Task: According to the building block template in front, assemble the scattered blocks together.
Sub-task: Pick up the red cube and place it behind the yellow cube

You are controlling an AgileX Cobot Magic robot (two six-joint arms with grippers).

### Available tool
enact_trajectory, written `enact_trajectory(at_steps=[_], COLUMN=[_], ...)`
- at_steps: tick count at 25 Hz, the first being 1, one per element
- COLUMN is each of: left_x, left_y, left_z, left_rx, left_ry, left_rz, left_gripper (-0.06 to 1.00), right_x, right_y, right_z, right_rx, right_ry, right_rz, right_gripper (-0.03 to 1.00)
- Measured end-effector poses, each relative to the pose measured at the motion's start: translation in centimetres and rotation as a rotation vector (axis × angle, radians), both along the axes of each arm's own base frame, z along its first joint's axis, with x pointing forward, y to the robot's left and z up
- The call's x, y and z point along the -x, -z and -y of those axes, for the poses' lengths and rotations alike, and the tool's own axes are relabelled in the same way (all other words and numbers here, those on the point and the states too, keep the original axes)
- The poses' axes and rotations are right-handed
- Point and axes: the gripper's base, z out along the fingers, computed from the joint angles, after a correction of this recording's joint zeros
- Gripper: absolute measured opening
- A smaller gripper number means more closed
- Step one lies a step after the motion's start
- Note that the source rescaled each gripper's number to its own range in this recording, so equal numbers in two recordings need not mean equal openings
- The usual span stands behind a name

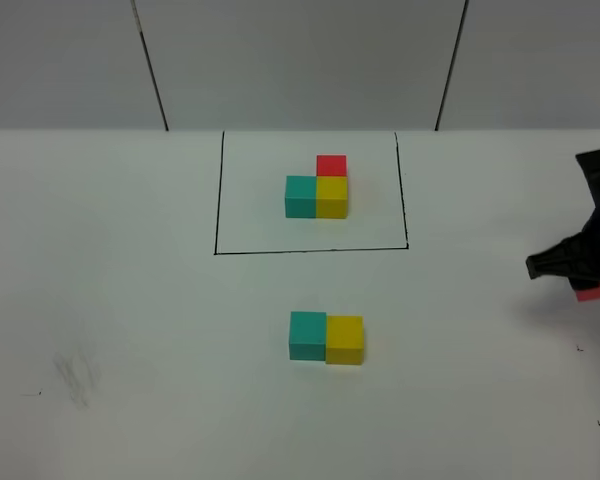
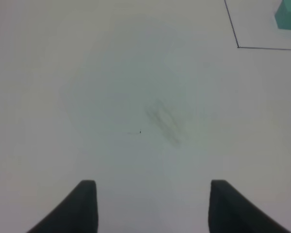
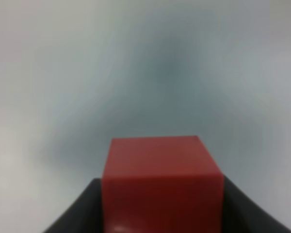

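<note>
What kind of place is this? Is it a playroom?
Probably a robot test lab, not a playroom: a plain white table, a black drawn rectangle framing the block template, and a robot's right gripper holding a red cube.

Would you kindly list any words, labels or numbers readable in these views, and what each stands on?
There are none. The framed trio of cubes, the loose teal cube, yellow cube and red cube have blank faces; the white table carries only a thin black drawn rectangle and a faint grey smudge.

No readable text, labels or nos. on blocks, table or wall.
</note>
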Motion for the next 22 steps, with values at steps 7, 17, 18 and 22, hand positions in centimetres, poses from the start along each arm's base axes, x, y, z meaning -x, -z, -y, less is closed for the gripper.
enact_trajectory(at_steps=[7,17,18,22], left_x=[0.0,0.0,0.0,0.0], left_y=[0.0,0.0,0.0,0.0], left_z=[0.0,0.0,0.0,0.0], left_rx=[0.000,0.000,0.000,0.000], left_ry=[0.000,0.000,0.000,0.000], left_rz=[0.000,0.000,0.000,0.000], left_gripper=[0.16,0.16,0.16,0.16], right_x=[0.2,1.1,1.1,1.6], right_y=[-4.5,-3.8,-3.8,-3.3], right_z=[-7.0,-17.9,-18.7,-21.6], right_rx=[-0.194,-0.212,-0.217,-0.231], right_ry=[-0.013,-0.008,-0.007,-0.033], right_rz=[0.023,-0.116,-0.118,-0.122], right_gripper=[0.00,0.00,0.00,0.00])
